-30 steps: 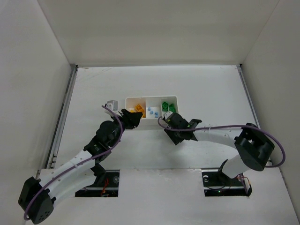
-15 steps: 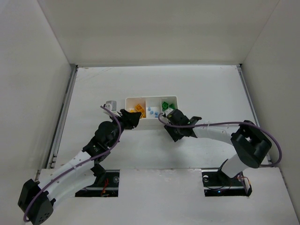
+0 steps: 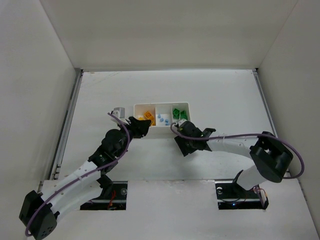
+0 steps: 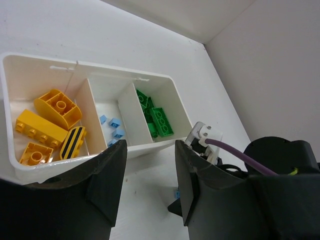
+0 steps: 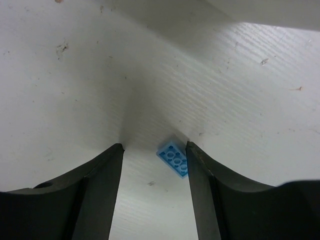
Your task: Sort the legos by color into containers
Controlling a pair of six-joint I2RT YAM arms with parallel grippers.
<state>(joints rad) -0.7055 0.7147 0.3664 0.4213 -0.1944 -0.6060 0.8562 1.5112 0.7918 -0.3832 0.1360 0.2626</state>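
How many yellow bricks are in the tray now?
4, all in the left compartment of the tray: an arched brick, a long brick, a small square brick, a black-striped brick. The left gripper may hide more.

Table: a flat white tabletop with faint wood grain [image 3: 215,95] spans the floor of the enclosure.
Back wall: a plain white back panel [image 3: 170,35] stands along the table's far edge.
Side walls: a white left panel [image 3: 30,100] and a white right panel [image 3: 295,75] flank the table.
Edges: a thin grey left rail [image 3: 67,125] and a grey right rail [image 3: 265,105], possibly metal, run beside the side walls.
Near edge: two dark rectangular openings [image 3: 112,195] are cut into the table.
Surface: small dark specks [image 5: 62,48] mark the tabletop.
Light: soft and even, casting only pale shadows.
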